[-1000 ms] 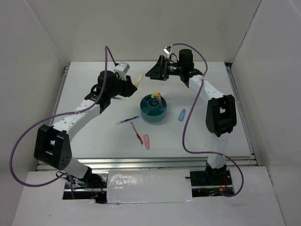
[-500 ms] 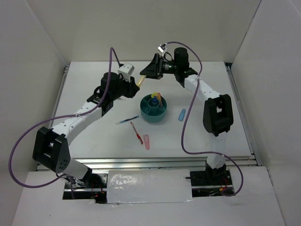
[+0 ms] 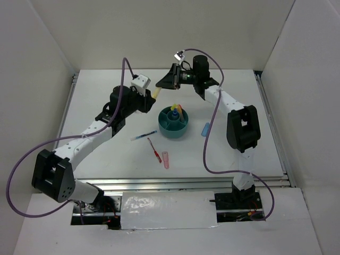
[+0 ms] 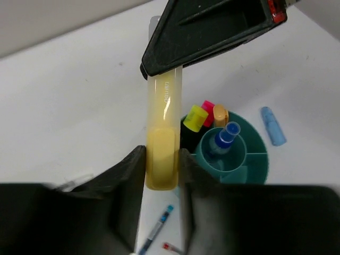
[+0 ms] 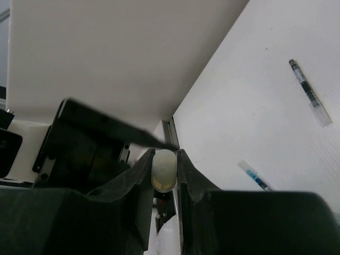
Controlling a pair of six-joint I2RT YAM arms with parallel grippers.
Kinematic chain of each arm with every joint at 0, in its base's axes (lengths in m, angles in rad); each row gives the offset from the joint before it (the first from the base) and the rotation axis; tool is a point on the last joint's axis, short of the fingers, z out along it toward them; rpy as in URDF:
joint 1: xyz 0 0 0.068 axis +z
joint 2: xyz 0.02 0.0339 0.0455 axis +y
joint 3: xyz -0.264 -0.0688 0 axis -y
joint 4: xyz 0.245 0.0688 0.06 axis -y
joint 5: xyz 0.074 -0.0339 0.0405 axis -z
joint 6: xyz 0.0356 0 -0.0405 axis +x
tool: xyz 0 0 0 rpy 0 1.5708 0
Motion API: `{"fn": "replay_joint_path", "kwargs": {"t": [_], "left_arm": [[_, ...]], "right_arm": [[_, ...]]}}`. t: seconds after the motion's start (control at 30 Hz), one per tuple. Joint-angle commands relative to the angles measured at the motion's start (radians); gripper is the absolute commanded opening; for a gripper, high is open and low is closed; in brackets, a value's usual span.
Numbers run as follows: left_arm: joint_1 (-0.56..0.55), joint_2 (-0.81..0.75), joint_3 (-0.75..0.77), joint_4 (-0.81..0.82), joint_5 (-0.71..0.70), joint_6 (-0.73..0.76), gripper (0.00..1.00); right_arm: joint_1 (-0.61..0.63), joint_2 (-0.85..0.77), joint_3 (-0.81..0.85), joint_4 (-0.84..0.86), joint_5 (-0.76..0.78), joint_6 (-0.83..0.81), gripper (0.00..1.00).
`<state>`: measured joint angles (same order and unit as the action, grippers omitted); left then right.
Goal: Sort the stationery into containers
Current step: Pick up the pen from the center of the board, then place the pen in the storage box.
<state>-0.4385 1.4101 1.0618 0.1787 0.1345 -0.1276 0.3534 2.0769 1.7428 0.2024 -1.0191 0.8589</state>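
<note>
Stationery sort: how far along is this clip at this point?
Done: a bright yellow marker, pink marker, orange marker and blue-capped bottle stand in the teal organiser. In hand: left end effector and right end effector both clamp a pale yellow marker. Left: blue pen, red pen, loose pink marker and light-blue marker on the table.

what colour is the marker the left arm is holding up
Pale yellow. The marker shows best in the left wrist view.

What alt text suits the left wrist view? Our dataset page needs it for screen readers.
The left gripper clamps a pale yellow marker whose far end sits under the black right gripper. Beyond, a teal organiser holds markers and a blue-capped bottle.
</note>
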Motion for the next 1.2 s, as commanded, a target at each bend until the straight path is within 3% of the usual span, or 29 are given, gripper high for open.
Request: {"fn": "replay_joint_path", "kwargs": {"t": [0.0,0.13,0.2,0.33,0.4,0.43,0.47,0.53,0.57,0.67,0.7,0.77,1.0,1.17], "left_arm": [[-0.006,-0.072,-0.025,0.087,0.025,0.103,0.99],[0.018,-0.221,-0.144,0.16,-0.035,0.299,0.99],[0.049,-0.27,-0.175,0.186,0.046,0.406,0.99],[0.103,-0.356,-0.177,0.041,0.218,0.569,0.99],[0.092,-0.396,-0.247,0.025,0.29,0.727,0.99],[0.087,-0.433,-0.276,0.025,0.31,0.79,0.96],[0.084,-0.45,-0.305,0.036,0.327,0.895,0.85],[0.078,-0.493,-0.413,0.12,0.37,1.003,0.72],[0.073,-0.505,-0.455,0.172,0.376,1.102,0.67],[0.046,-0.505,-0.722,0.584,0.369,1.256,0.73],[0.046,-0.46,-0.752,0.798,0.394,1.281,0.74],[0.041,-0.371,-0.798,1.032,0.416,1.327,0.74],[0.026,-0.094,-0.79,1.557,0.448,1.398,0.74],[0.026,-0.054,-0.78,1.656,0.478,1.392,0.73]], "right_arm": [[-0.004,-0.003,0.035,0.121,-0.051,0.049,0.0],[-0.024,-0.008,0.024,0.141,-0.091,0.063,0.0],[-0.025,-0.02,0.008,0.176,-0.116,0.081,0.0],[-0.027,-0.023,-0.028,0.233,-0.173,0.115,0.0],[-0.021,-0.018,-0.025,0.255,-0.206,0.134,0.0],[-0.018,-0.017,-0.019,0.244,-0.21,0.131,0.0],[-0.013,-0.015,-0.016,0.223,-0.211,0.127,0.0],[-0.01,-0.017,-0.016,0.224,-0.22,0.129,0.0],[-0.004,-0.017,-0.016,0.232,-0.222,0.131,0.0],[0.007,-0.017,-0.022,0.27,-0.239,0.158,0.0],[0.007,-0.018,-0.023,0.275,-0.246,0.16,0.0],[0.021,-0.02,-0.005,0.288,-0.301,0.14,0.0],[0.068,-0.061,-0.02,0.235,-0.429,0.028,0.0],[0.071,-0.069,-0.039,0.213,-0.429,0.0,0.0]]}}
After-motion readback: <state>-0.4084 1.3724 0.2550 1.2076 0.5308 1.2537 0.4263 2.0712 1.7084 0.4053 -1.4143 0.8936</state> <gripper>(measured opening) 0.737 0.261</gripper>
